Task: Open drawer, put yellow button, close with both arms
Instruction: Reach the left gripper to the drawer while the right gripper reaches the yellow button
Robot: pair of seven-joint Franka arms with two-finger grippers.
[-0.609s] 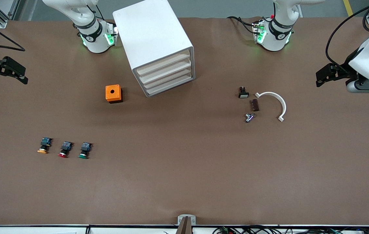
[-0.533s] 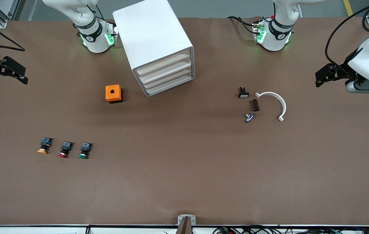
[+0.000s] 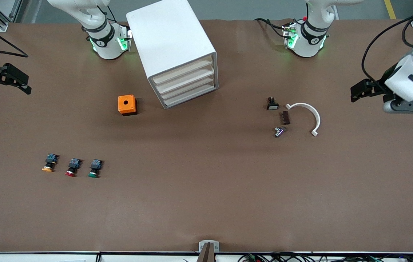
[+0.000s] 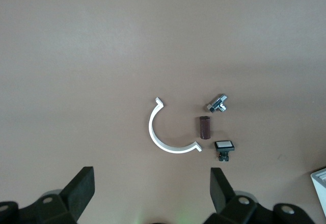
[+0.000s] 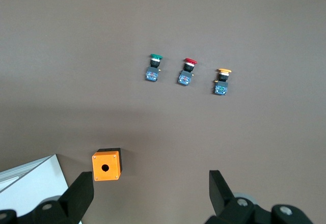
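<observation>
The white cabinet (image 3: 171, 43) stands between the arm bases, all its drawers shut; the drawer (image 3: 182, 71) is the uppermost one. The yellow button (image 3: 48, 163) lies near the right arm's end of the table, in a row with a red-capped (image 3: 71, 167) and a green-capped button (image 3: 94, 168). It also shows in the right wrist view (image 5: 222, 82). My right gripper (image 3: 24, 84) hangs open and empty over the table edge at its end (image 5: 151, 186). My left gripper (image 3: 353, 93) is open and empty over its end of the table (image 4: 151, 183).
An orange box with a hole (image 3: 127, 104) sits beside the cabinet. A white curved bracket (image 3: 306, 114), a small white-faced switch (image 3: 272, 103), a dark block (image 3: 285, 117) and a metal part (image 3: 279, 131) lie toward the left arm's end.
The left arm has swung slightly, carrying its gripper a little lower in the front view. The right arm has not moved.
</observation>
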